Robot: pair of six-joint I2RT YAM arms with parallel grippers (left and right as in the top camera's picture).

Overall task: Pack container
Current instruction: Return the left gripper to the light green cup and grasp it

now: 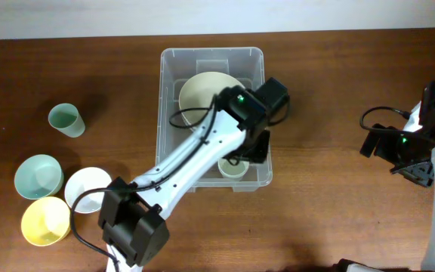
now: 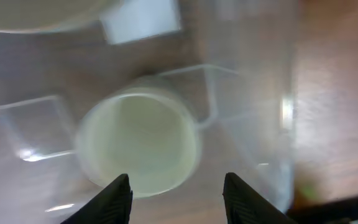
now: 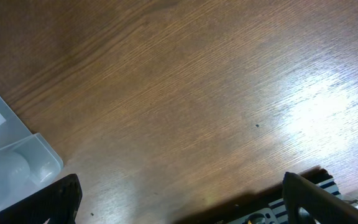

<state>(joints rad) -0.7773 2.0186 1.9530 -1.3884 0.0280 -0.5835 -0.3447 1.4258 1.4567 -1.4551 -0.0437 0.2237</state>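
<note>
Left gripper (image 2: 177, 196), spread, hangs over a pale cup (image 2: 138, 146) in the container's (image 1: 165, 113) near right corner; right gripper (image 3: 185, 202), spread, above the table (image 3: 197, 93).

Left arm (image 1: 195, 155) over container (image 1: 161, 106), bowl (image 1: 198, 94) filling its far half, cup (image 1: 232, 169) seemingly tight in near-right corner, open tabletop (image 1: 323, 143) rightward.

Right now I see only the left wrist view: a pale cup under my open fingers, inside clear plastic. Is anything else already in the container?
Observer: Yes. A large cream bowl lies in the far part of the container; the cup stands in its near right corner.
Operator: What waits outside?
Observer: Four pieces on the table, left of the container: a mint cup, a teal bowl, a white bowl, a yellow bowl.
Operator: Where is the other arm?
Observer: Far right, the right gripper open above bare wood.
</note>
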